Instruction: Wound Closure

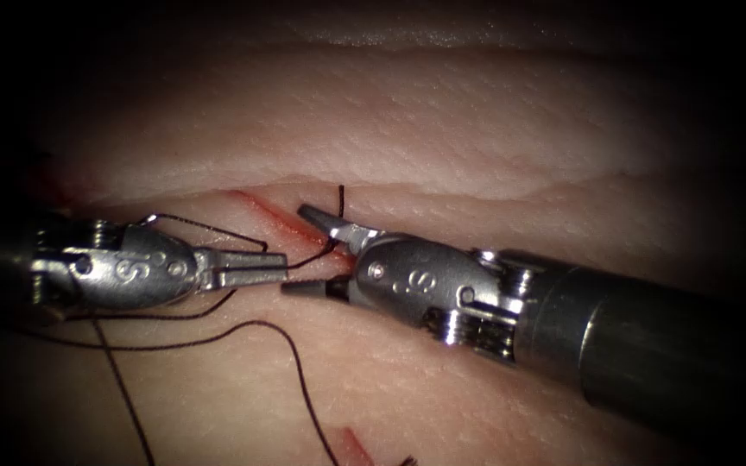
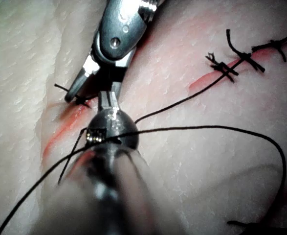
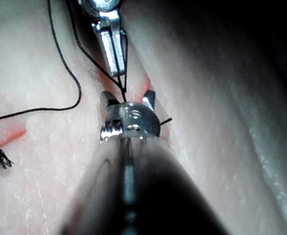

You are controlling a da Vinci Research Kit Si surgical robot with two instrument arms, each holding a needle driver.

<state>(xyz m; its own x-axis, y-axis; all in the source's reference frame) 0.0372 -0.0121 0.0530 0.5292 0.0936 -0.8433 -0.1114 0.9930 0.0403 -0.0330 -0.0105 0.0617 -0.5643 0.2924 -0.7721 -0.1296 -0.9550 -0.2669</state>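
dark braided thread [image 1: 304, 380] is sitting clamped in the closed left tool [image 1: 280, 269]; at three o'clock, right tool [image 1: 312, 250] is gaping wide, empty, astride it by the red cut [image 1: 261, 210]; tugging risks tearing pale tissue [image 1: 477, 129].

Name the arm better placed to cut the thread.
Probably right: the right tool, jaws open and empty, straddles the thread at the cut. The left tool grips that thread, and only the right can cut.

Dark vignette around the endoscope view, bright light pooled at centre
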